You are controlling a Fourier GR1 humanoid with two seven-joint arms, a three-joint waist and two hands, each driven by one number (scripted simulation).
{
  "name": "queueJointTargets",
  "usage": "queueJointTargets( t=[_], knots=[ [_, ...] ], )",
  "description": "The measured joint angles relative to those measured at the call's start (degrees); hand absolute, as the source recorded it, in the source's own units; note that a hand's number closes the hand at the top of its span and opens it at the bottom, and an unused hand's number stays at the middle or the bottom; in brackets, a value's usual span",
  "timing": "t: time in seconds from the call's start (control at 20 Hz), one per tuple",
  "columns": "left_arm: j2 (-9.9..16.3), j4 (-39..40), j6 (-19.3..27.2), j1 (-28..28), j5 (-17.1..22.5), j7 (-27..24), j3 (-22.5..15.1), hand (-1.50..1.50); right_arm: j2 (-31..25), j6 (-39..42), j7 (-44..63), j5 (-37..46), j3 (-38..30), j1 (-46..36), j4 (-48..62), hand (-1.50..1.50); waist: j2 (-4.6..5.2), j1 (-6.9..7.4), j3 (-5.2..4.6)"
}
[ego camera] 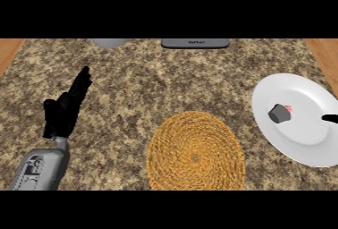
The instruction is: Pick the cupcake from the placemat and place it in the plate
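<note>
Left hand (66, 108): positioned over the left part of the speckled granite counter (138, 94), fingers straight and pointing up toward the far edge, holding nothing. Its grey forearm (41, 169) enters from the lower edge of the view.

Far edge, left of centre: a pale grey rounded object (110, 43), only partly visible; its type cannot be determined. Just to its right, a dark grey flat device (195, 43) lies at the same edge.

Centre: round woven placemat (195, 151), golden-brown, lying flat on the counter with nothing on it.

Right: white plate (300, 134), near the placemat but not touching it. The cupcake (280, 113) lies on the plate, tilted onto its side, dark wrapper toward the left and pink top toward the right.

Right hand (330, 118): only a black tip shows at the right edge, over the plate and just beside the cupcake; whether its fingers are spread or curled cannot be told
</note>
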Motion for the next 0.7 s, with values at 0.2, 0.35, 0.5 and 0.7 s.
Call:
queueJointTargets(
  t=[0.2,0.35,0.5,0.7],
  knots=[
    [-0.57,0.13,0.16,-0.59,-0.43,0.33,-0.35,0.00,-6.64,4.24,-1.39,-2.90,-4.13,0.29,5.43,-1.50,0.18,0.44,0.05],
    [-0.72,-0.16,-0.48,-0.47,-0.15,0.07,-0.50,0.00,-10.58,6.56,-3.23,-3.46,-5.71,0.40,9.99,-1.50,0.39,1.07,0.14],
    [-0.62,-0.93,-0.68,-0.55,-0.06,0.69,-0.42,0.00,-14.68,9.09,-4.05,-3.70,-6.46,1.70,12.56,-1.50,0.52,1.33,0.24],
    [-0.95,-0.88,-0.57,-1.21,-0.08,1.19,-0.44,0.00,-17.21,9.64,-5.27,-3.48,-6.60,3.41,14.29,-1.50,0.70,1.59,0.36]
  ],
)
